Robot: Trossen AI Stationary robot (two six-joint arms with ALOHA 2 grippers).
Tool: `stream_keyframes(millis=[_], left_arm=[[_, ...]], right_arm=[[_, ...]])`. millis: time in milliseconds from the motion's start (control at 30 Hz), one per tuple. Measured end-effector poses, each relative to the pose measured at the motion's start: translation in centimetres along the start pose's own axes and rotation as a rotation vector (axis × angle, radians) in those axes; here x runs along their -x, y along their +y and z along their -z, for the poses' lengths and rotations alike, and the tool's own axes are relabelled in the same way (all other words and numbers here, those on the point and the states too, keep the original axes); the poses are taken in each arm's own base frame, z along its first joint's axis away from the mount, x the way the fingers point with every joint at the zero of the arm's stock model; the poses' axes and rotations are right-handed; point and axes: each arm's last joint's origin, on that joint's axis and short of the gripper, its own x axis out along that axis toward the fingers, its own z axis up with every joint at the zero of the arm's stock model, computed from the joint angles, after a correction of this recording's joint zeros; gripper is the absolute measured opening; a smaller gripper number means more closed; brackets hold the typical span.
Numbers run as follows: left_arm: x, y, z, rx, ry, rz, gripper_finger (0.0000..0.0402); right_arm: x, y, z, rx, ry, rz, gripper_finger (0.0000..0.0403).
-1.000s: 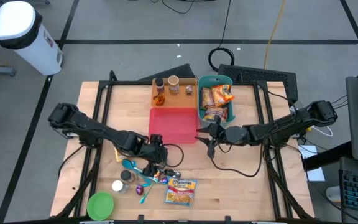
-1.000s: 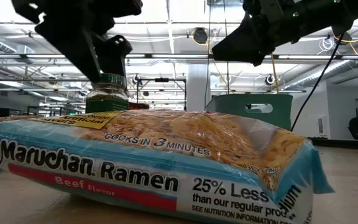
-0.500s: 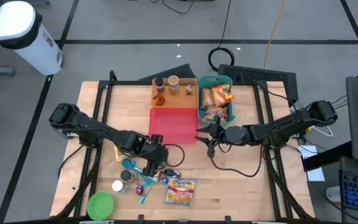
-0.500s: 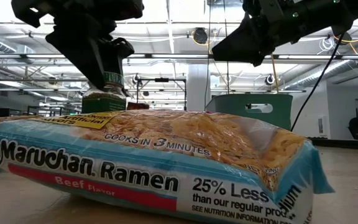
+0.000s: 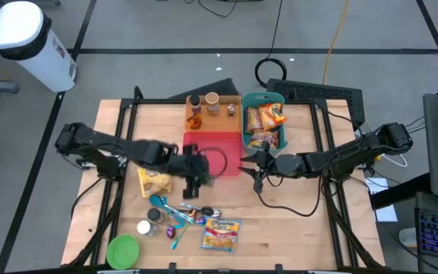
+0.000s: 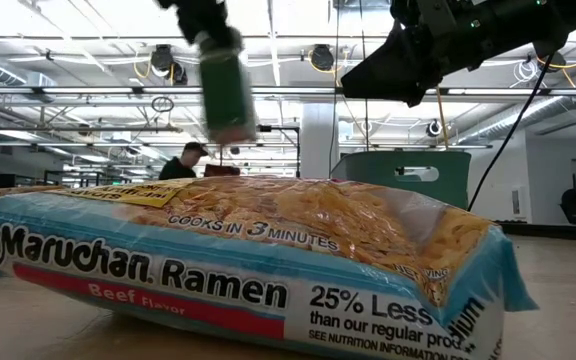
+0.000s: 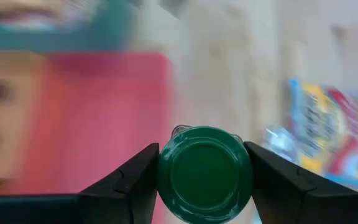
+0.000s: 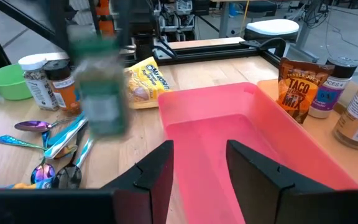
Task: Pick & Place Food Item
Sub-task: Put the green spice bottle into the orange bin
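Left gripper point(image 7: 204, 171) clamped on a green-lidded jar point(image 7: 205, 174), held in the air at the near edge of the pink tray point(image 5: 213, 144) (blurred in most views). Right gripper point(image 5: 254, 169) hangs just off the tray's right side with its fingers apart and nothing between them. Clutter around: ramen pack point(image 5: 222, 234), spoons point(image 5: 179, 217), two small jars point(image 5: 150, 222) and a green bowl point(image 5: 123, 250) toward the front of the table point(image 5: 295, 221), a yellow bag point(image 5: 156, 181) beside the left arm, a teal bin point(image 5: 263, 120) of snack packs and several bottles point(image 5: 202, 107) behind the tray.
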Motion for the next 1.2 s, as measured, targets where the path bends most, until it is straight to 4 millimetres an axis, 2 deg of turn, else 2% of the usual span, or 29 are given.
stream_keyframes(millis=[133, 267, 433, 567, 767, 867, 1033, 1200], left_arm=[[2.2, 2.8, -2.3, -0.020, -0.057, -0.119, 0.0210], [3.2, 6.2, -3.6, -0.001, -0.100, -0.185, 0.0210], [3.4, 11.1, -3.6, 0.067, -0.100, -0.275, 0.0212], [2.9, 15.0, -3.1, 0.133, -0.086, -0.253, 0.0211], [1.4, 20.0, -1.9, 0.233, -0.046, -0.282, 0.0211], [-0.3, 22.2, -1.3, 0.279, -0.019, -0.260, 0.0211], [-4.1, 24.2, -0.1, 0.324, 0.070, -0.229, 0.0211], [-7.2, 25.9, 1.3, 0.364, 0.160, -0.222, 0.0211]], right_arm=[[0.0, 0.0, 0.0, 0.000, 0.000, 0.000, 0.0141], [0.0, 0.0, 0.0, -0.014, 0.001, 0.000, 0.0141], [0.0, 0.0, 0.1, -0.015, 0.006, 0.001, 0.0141], [0.0, 0.0, 0.1, -0.015, 0.007, 0.001, 0.0141], [0.0, 0.0, 0.1, -0.015, 0.008, 0.001, 0.0141], [0.0, 0.0, 0.1, -0.014, 0.009, 0.001, 0.0141], [0.0, 0.0, 0.1, -0.013, 0.012, 0.002, 0.0141], [0.0, 0.0, 0.2, -0.011, 0.018, 0.003, 0.0141]])
